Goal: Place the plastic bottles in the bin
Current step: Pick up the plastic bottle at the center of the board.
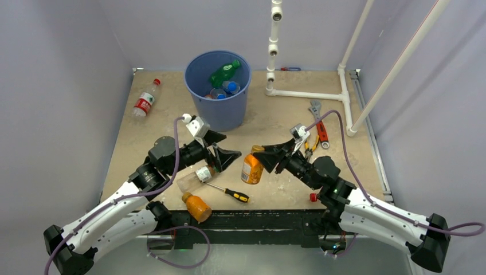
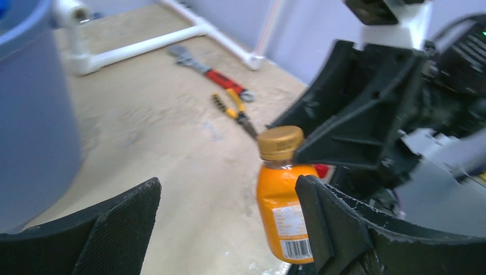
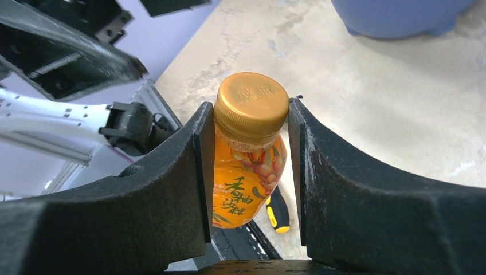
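Fingers of the right gripper [image 3: 250, 112], thick curved black pads with a matte, faintly grainy face, are closed from both sides on the ribbed gold screw cap of a small orange-filled plastic bottle [image 3: 246, 183]. The bottle hangs roughly upright above the table, its clear wall showing the orange drink, a printed label with dark characters on one side and a white barcode patch on the other. Facing it, the left gripper [image 1: 224, 148] stands with its jaws spread wide and nothing between them; its inner faces carry a fine mesh texture, and the held bottle sits just beside one finger, though whether they touch cannot be told. Under the left gripper a clear bottle with a white label [image 1: 192, 177] lies on its side on the mottled beige tabletop [image 1: 275, 120], and a second orange bottle [image 1: 196, 206] lies near the front edge. Beside them rests a yellow-and-black-handled screwdriver [image 1: 229, 193]. Further back stands the round blue plastic bin [image 1: 220, 114], smooth-walled and tapering downward, with a green bottle [image 1: 223, 73] leaning inside it above clear blue-capped bottles [image 1: 230, 87]. Left of the bin lies a clear bottle with a red label and red cap [image 1: 145, 100]. To the right lie a red-handled wrench [image 1: 318, 123], yellow-handled pliers [image 2: 232, 109] and a white plastic pipe frame [image 1: 309, 94].
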`<state>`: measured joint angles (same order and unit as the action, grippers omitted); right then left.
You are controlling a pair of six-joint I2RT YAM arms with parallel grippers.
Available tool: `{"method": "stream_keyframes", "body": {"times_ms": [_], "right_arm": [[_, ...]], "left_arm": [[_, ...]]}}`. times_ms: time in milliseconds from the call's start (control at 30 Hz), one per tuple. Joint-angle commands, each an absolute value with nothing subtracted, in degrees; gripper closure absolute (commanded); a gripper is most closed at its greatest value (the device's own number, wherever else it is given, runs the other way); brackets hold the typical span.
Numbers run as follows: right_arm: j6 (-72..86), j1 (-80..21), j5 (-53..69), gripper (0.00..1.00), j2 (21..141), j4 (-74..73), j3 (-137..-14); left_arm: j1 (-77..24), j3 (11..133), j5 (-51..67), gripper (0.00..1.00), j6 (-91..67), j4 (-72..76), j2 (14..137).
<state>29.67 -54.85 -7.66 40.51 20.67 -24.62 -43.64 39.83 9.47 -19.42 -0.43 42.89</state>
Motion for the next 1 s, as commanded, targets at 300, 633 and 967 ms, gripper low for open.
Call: {"method": "stream_keyframes", "body": {"times_ms": [300,633,967], "right_arm": [[19.9,-55.7,6.4,1.0,43.2,29.7,-32.0],[20.1,-57.3,4.9,1.0,45.5,35.7,-31.9],[19.1,-59.8,1.6,1.0,47.0,38.1,-32.2]], "left_arm": [[-44.0,37.0,40.6,0.1,-23.0,17.2,49.5],[-43.9,37.2,40.9,0.11,-23.4,17.4,51.3],[-44.0,38.1,41.2,0.43,-22.8,15.9,52.6]]}}
